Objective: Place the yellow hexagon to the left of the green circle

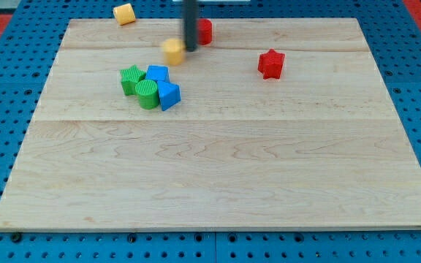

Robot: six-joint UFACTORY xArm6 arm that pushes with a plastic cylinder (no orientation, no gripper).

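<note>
My tip [191, 49] sits just right of the blurry yellow hexagon [172, 51], maybe touching it. There's no pincer, just the rod. The green circle [147, 93] is below, well apart.

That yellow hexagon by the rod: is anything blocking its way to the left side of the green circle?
Yes. The green star sits against the green circle on its left, below the yellow hexagon. My tip is just right of the hexagon.

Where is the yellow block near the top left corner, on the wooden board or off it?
On it. The yellow block lies on the wooden board, right at its top edge.
</note>
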